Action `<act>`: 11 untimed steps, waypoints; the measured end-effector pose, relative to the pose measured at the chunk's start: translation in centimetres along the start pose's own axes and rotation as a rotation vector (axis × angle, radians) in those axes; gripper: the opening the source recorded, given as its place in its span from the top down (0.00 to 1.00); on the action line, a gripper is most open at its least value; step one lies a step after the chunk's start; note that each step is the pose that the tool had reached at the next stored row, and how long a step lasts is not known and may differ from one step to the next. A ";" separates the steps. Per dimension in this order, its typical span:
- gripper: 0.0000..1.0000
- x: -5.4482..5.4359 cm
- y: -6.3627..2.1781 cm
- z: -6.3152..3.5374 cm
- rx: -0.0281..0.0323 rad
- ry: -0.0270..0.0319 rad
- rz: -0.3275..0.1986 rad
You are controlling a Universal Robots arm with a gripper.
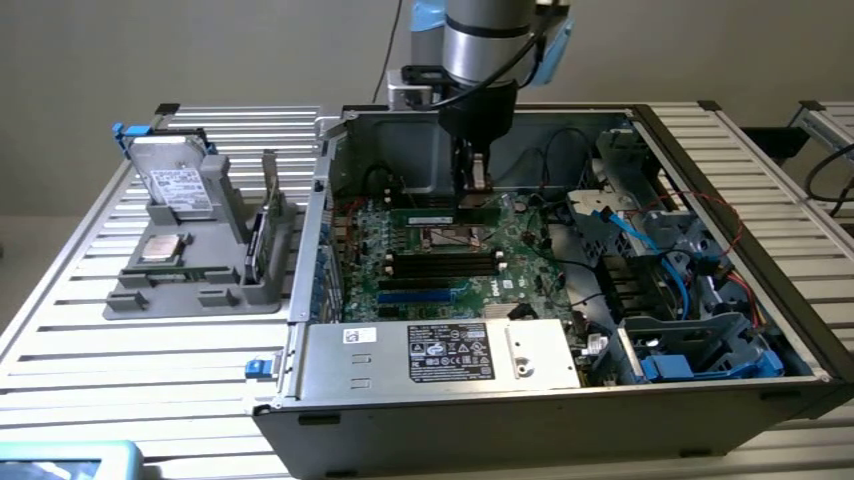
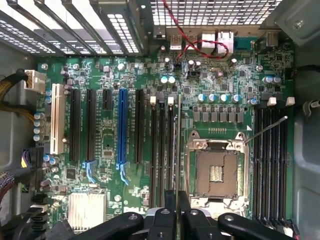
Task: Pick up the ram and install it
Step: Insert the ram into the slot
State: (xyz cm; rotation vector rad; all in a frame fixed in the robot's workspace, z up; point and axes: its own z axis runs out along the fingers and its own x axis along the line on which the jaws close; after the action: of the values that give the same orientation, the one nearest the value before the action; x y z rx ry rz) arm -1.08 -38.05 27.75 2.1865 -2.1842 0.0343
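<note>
Slatted tabletop [image 1: 134,350], open case [image 1: 441,425]; upper centre, we see the hand [image 1: 474,198] clamped on the ram [image 1: 434,218], lifted, not yet seated.

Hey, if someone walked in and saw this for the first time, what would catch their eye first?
The open computer case stands out on the slatted table, with the robot arm reaching down into it. Its gripper is closed on the ram, a slim green stick held over the motherboard beside the empty processor socket. A grey parts tray sits at the exterior view's left.
</note>
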 end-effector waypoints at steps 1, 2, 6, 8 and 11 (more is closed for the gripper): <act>0.86 0.1 -0.06 0.04 0.0000 -0.0001 0.001; 0.86 0.2 -0.12 0.07 -0.0001 -0.0001 0.002; 0.86 0.4 -0.17 0.24 -0.0001 -0.0003 0.004; 0.86 0.4 -0.17 0.28 -0.0002 -0.0002 0.005; 0.86 0.4 -0.17 0.38 -0.0007 -0.0002 0.015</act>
State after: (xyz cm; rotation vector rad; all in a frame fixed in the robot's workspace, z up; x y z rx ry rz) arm -0.92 -38.50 27.39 2.1704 -2.2000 0.0338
